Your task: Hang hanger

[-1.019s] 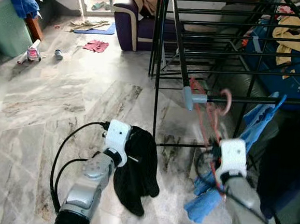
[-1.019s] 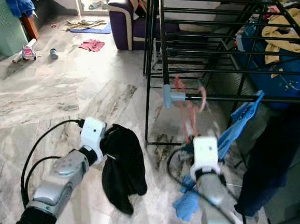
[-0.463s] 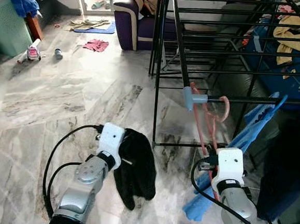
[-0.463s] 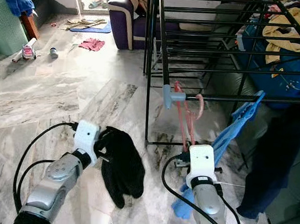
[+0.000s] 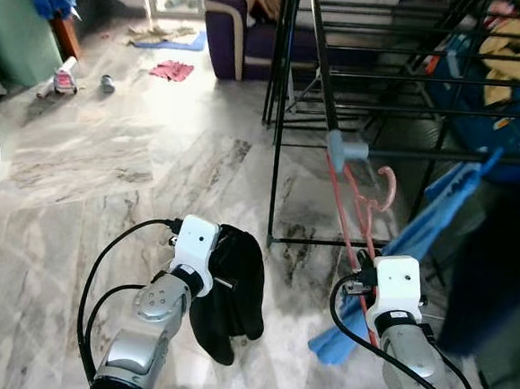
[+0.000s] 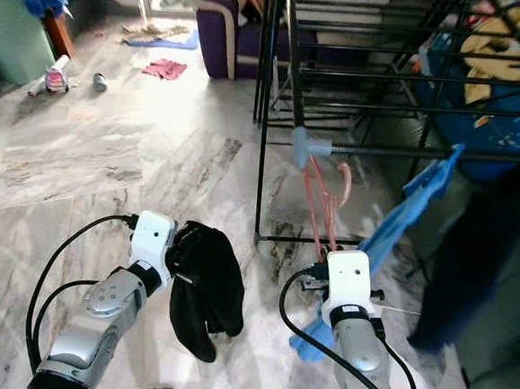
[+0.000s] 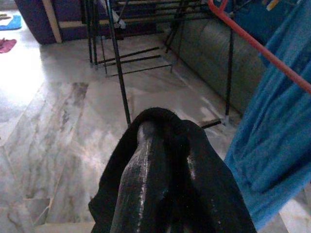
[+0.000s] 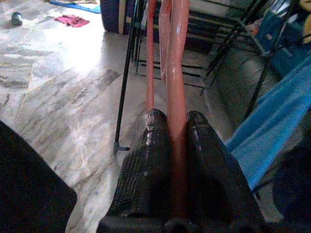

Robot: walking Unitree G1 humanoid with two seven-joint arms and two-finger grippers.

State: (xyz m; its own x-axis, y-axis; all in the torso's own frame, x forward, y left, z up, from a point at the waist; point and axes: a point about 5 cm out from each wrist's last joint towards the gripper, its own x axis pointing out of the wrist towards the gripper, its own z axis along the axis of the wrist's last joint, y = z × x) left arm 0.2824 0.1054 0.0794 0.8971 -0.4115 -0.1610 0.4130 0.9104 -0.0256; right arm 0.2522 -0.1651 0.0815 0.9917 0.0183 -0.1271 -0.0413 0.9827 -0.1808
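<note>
Head view: the right gripper (image 5: 370, 280) clamps a pink hanger (image 5: 360, 202) whose hook sits just below the rack rail (image 5: 425, 154) ahead of it — hanging not yet done, I judge. The left gripper (image 6: 179, 256) holds a black cloth (image 6: 203, 289).

Left wrist: fingers (image 7: 141, 160) closed under the cloth.

Right wrist: fingers (image 8: 150, 155) pinch the hanger's shaft. Next — lift the hook over the rail, then let go.

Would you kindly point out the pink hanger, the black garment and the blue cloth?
pink hanger (image 5: 387, 187): left eye view, on its hook.
black garment (image 5: 230, 296): left eye view, mid-fabric.
blue cloth (image 6: 409, 209): right eye view, upper draped part.
</note>
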